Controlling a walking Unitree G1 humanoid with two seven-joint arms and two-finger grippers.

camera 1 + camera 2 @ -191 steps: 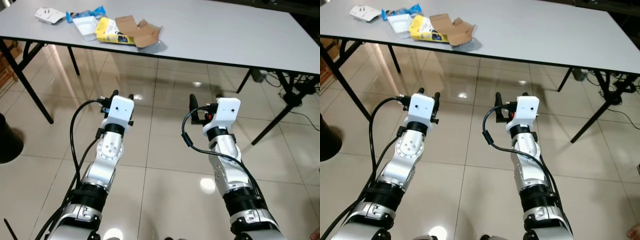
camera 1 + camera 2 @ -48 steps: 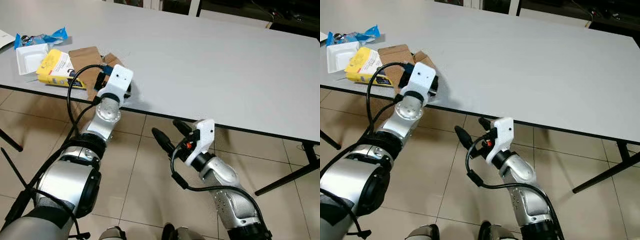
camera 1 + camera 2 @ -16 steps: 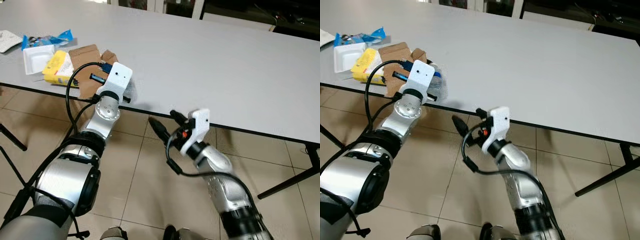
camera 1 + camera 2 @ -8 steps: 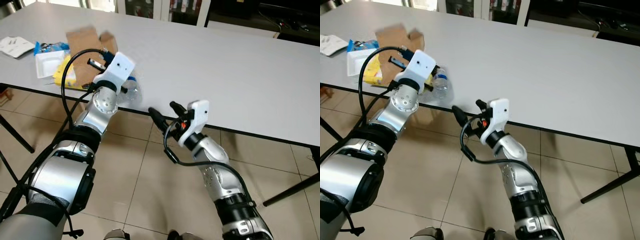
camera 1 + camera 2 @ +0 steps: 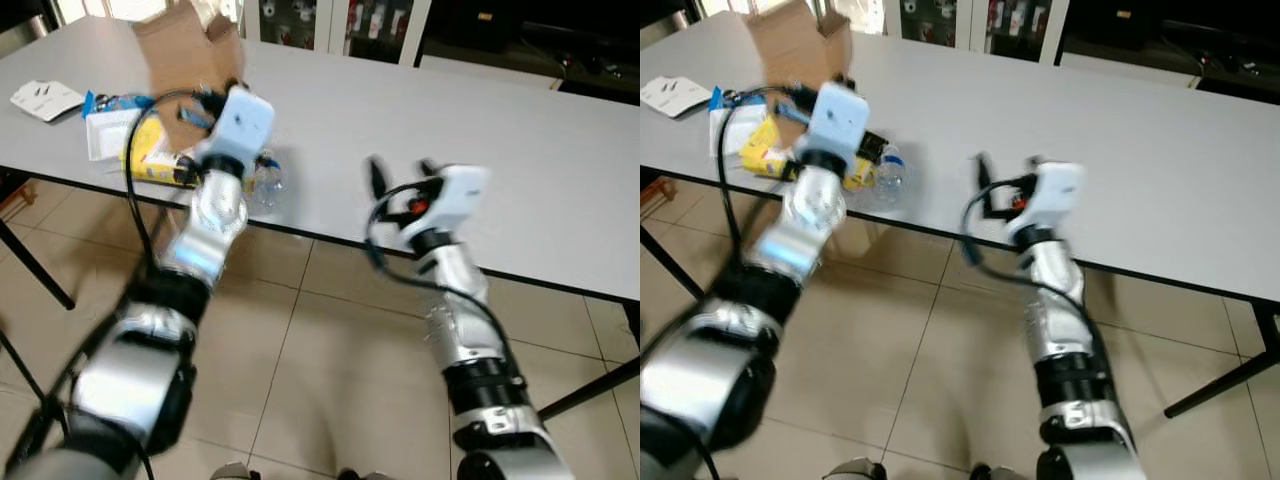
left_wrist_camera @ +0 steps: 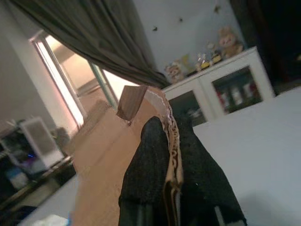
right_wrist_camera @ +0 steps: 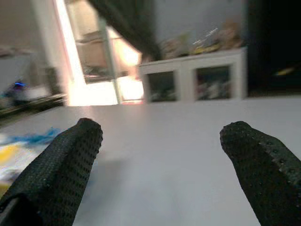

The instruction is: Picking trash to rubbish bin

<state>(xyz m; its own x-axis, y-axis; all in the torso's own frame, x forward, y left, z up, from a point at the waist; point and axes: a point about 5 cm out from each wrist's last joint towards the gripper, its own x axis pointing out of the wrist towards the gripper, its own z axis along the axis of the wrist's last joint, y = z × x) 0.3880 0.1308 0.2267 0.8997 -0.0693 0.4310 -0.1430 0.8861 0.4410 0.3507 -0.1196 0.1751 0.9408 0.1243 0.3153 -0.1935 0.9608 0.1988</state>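
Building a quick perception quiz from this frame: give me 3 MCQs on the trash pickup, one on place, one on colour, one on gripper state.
1. Where is the clear plastic bottle?
A. on the floor
B. on the table near its front edge
C. in the right gripper

2. What colour is the packet by the cardboard?
A. yellow
B. red
C. green

3. What state is the left gripper in?
A. open above the table
B. shut on nothing
C. shut on the cardboard

Answers:
1. B: it lies on the grey table beside the left arm.
2. A: it is plainly yellow.
3. C: the left wrist view shows both fingers clamping the cardboard edge, while the right gripper is open.
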